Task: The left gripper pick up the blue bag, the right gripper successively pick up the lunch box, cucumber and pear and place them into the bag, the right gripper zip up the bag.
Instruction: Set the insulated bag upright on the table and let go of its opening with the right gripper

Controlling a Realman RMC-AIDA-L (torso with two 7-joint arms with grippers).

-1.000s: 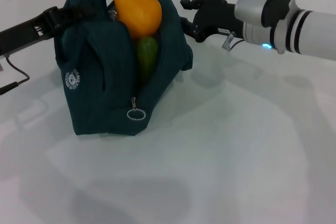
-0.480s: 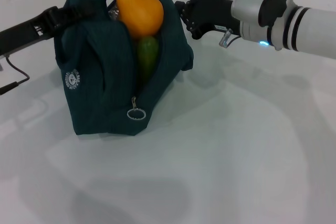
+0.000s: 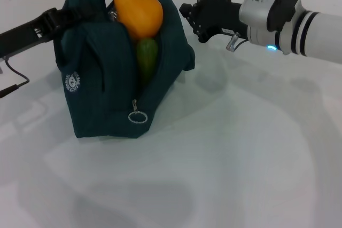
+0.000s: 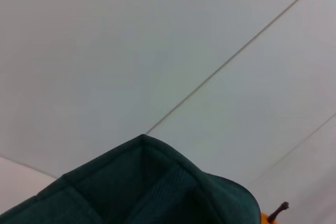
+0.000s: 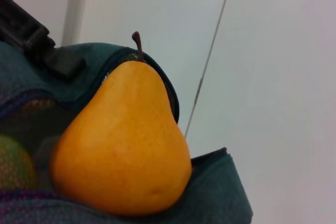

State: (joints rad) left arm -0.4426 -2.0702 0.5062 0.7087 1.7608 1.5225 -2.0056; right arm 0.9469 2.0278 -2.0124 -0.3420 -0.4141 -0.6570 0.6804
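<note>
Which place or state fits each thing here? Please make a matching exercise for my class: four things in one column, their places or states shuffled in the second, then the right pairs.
Things
1. pear
2. cucumber
3. zipper pull
4. right tool

Places or states
A. hangs low on the front of the blue bag, zip not yet drawn up
B. in the air beside the bag, holding nothing
C. sticks out of the top of the open bag, stem up
D. shows in the bag's opening, under the orange fruit

Pairs: 1-C, 2-D, 3-A, 4-B
</note>
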